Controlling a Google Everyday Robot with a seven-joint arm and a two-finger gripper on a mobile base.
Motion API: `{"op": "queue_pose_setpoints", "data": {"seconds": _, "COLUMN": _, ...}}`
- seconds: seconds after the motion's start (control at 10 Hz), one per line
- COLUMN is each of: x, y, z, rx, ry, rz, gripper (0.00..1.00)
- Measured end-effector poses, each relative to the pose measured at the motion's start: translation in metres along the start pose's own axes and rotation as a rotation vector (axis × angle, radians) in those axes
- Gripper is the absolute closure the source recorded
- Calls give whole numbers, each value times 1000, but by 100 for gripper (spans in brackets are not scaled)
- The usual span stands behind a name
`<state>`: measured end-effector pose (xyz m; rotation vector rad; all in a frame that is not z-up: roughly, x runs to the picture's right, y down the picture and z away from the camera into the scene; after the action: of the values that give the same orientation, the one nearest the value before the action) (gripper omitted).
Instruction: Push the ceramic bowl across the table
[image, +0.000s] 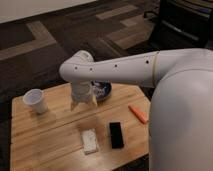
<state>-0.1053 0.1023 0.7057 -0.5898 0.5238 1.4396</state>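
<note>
The ceramic bowl (103, 91) sits on the far side of the wooden table (50, 135), dark blue outside with a patterned inside; the arm hides its left part. My gripper (83, 104) hangs from the white arm just left of the bowl, fingertips well above the table top. I cannot tell whether it touches the bowl.
A plain white cup (36, 100) stands at the table's left. A white flat packet (90, 140) and a black rectangular object (116, 135) lie near the front. An orange object (138, 113) lies at the right. Dark carpet surrounds the table; a black chair (185, 25) stands at the back right.
</note>
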Motion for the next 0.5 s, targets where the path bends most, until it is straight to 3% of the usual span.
{"op": "queue_pose_setpoints", "data": {"seconds": 0.5, "x": -23, "y": 4, "z": 23, "rx": -31, "ry": 4, "rz": -17, "gripper": 35}}
